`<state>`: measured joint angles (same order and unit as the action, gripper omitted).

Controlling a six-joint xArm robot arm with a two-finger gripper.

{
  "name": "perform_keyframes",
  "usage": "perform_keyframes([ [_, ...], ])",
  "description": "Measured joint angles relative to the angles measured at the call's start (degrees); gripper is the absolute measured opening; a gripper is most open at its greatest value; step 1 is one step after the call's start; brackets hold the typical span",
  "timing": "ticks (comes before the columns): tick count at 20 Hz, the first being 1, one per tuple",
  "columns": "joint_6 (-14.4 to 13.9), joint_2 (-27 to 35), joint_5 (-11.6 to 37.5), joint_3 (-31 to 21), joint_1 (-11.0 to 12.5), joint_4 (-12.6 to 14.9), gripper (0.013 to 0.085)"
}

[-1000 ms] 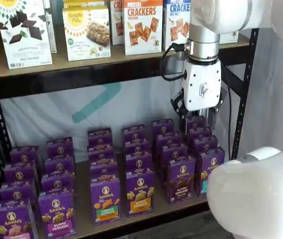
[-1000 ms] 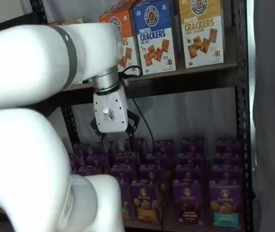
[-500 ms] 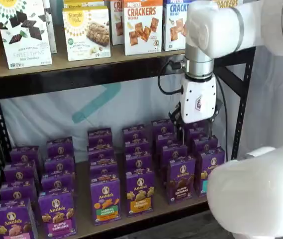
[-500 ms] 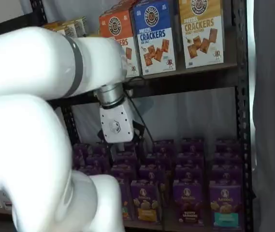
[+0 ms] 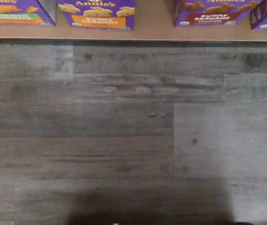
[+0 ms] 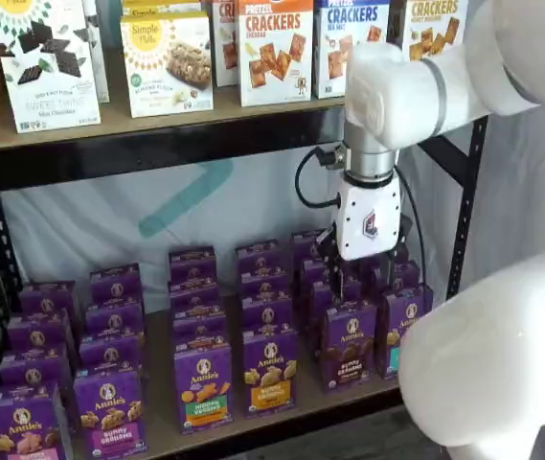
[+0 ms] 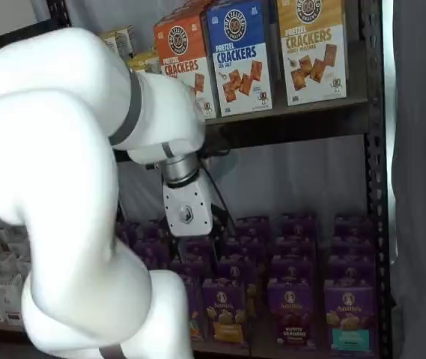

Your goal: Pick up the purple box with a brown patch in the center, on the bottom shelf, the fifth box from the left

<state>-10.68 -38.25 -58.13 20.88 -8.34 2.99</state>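
Observation:
The purple box (image 6: 349, 345) with the brown band stands at the front of its row on the bottom shelf (image 6: 157, 414). It shows in both shelf views (image 7: 291, 313) and in the wrist view (image 5: 212, 10), where its label reads "Bunny Grahams Chocolate" at the board's edge (image 5: 152, 29). My gripper (image 6: 356, 280) hangs over the back boxes of that row, above and behind the purple box. Its black fingers blend into the dark cartons, but a wide gap shows between them. In both shelf views the gripper (image 7: 192, 241) is clear of my arm.
Neighbouring purple cartons carry an orange band (image 6: 270, 369) and a teal band (image 6: 401, 331). The upper shelf (image 6: 157, 115) holds cracker boxes (image 6: 274, 50). A black rack post (image 6: 464, 192) stands on the right. My large white arm link (image 6: 492, 374) fills the lower right. Grey wood floor (image 5: 133, 131) lies below.
My gripper has moved down and to the left, from above the rightmost row to over the row of the purple box, closer to the carton tops. No box has moved.

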Motion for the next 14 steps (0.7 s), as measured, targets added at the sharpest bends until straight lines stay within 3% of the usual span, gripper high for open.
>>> perform_keyframes([
  [14, 3.08, 16.15, 17.38, -0.81, 2.91, -1.03, 0.085],
])
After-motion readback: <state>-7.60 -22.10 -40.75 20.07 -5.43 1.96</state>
